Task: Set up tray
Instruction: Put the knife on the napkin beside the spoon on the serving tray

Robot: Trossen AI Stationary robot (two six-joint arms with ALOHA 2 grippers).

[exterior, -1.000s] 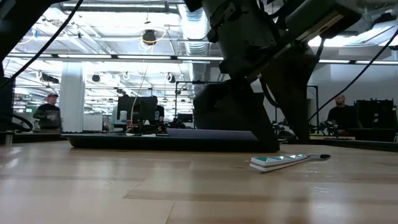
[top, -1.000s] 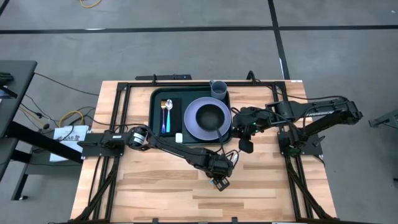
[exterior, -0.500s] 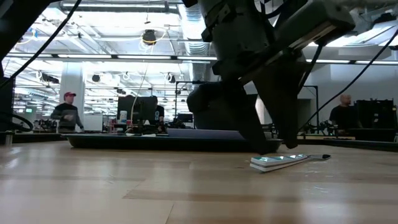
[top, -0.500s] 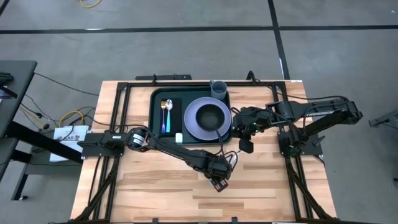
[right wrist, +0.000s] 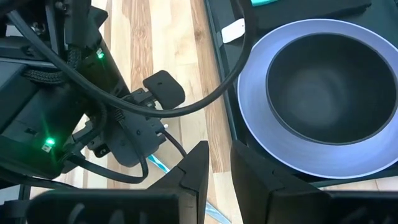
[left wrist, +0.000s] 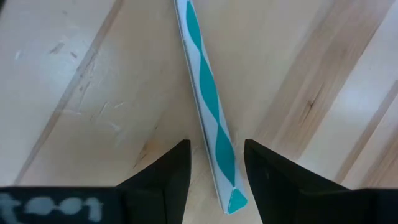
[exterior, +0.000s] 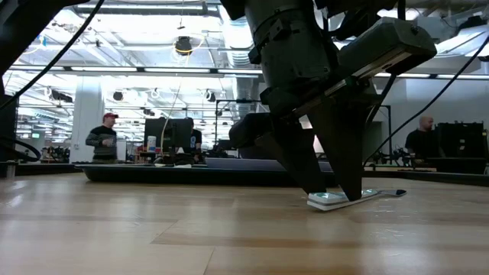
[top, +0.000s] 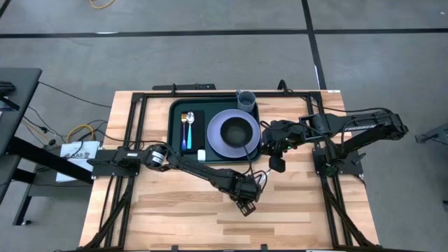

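The tray (top: 178, 112) sat at the table's far edge, already holding plate, bowl and spoon. Over the last second the left gripper (exterior: 330, 197) dropped onto the teal-striped utensil (left wrist: 208, 106), fingers open astride it, so a grab looked imminent. Right gripper (top: 276, 165) waited, narrowly open, beside the tray.

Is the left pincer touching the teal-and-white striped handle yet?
Apart. The left wrist view shows the left pincer open, its fingers straddling the striped handle lying on the table, with bare wood visible on both sides.
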